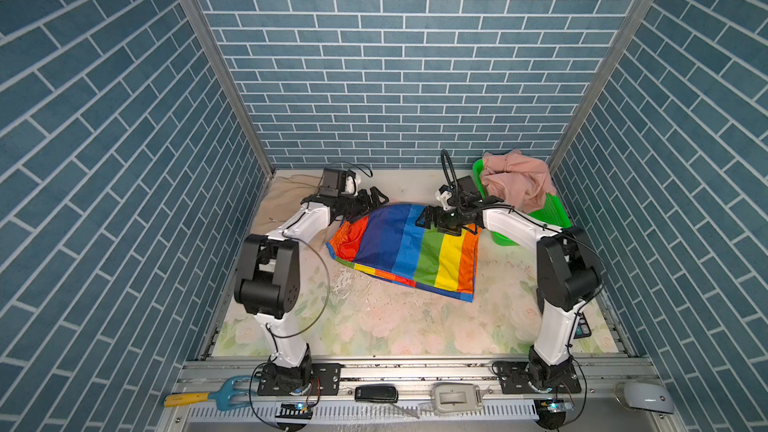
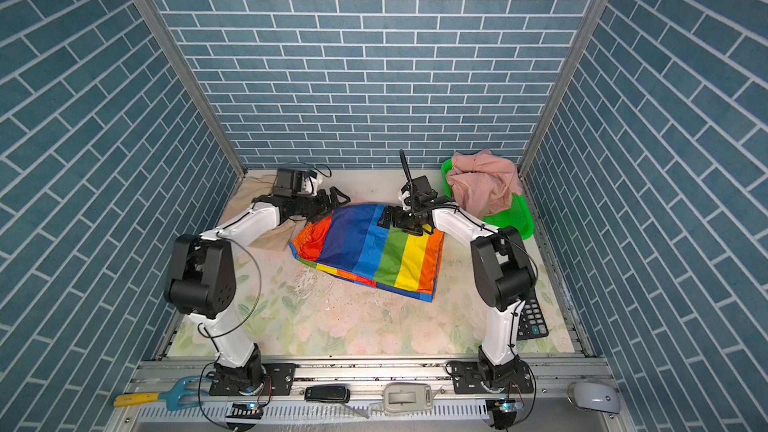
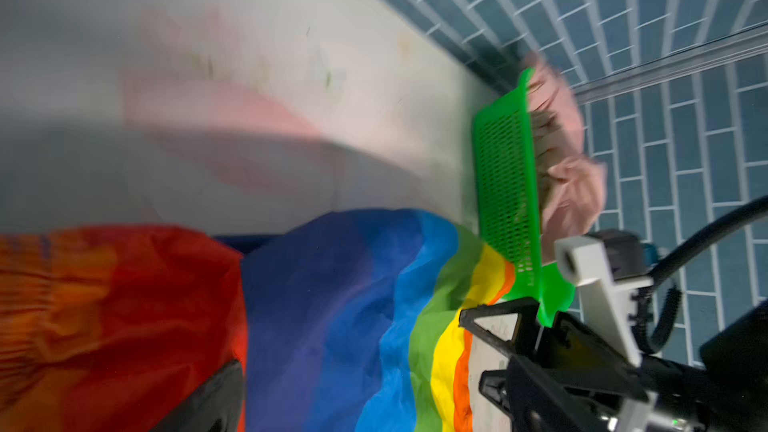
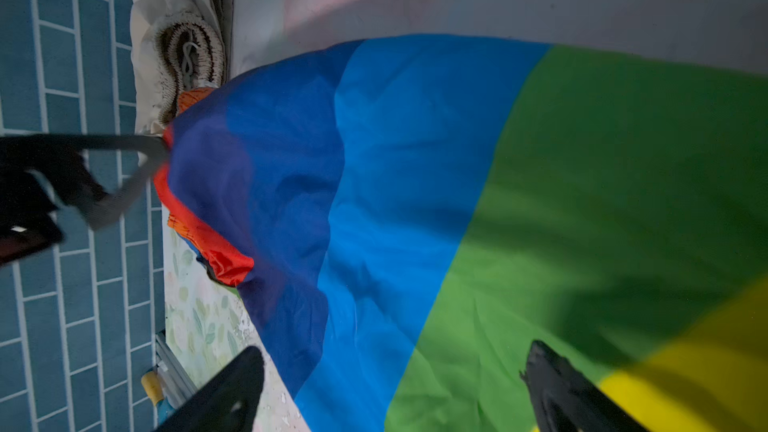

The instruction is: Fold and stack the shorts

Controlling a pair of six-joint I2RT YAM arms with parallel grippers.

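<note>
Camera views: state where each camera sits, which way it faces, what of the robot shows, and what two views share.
Both top views: high over the front rail, facing down toward the back wall; left arm, right arm, left tool, right tool.
Left wrist: on the left arm, facing across the rainbow shorts to the green basket; two own fingers.
Right wrist: on the right arm, facing across those shorts to the beige shorts; two own fingers.
Shared: both wrist views show the rainbow shorts.
</note>
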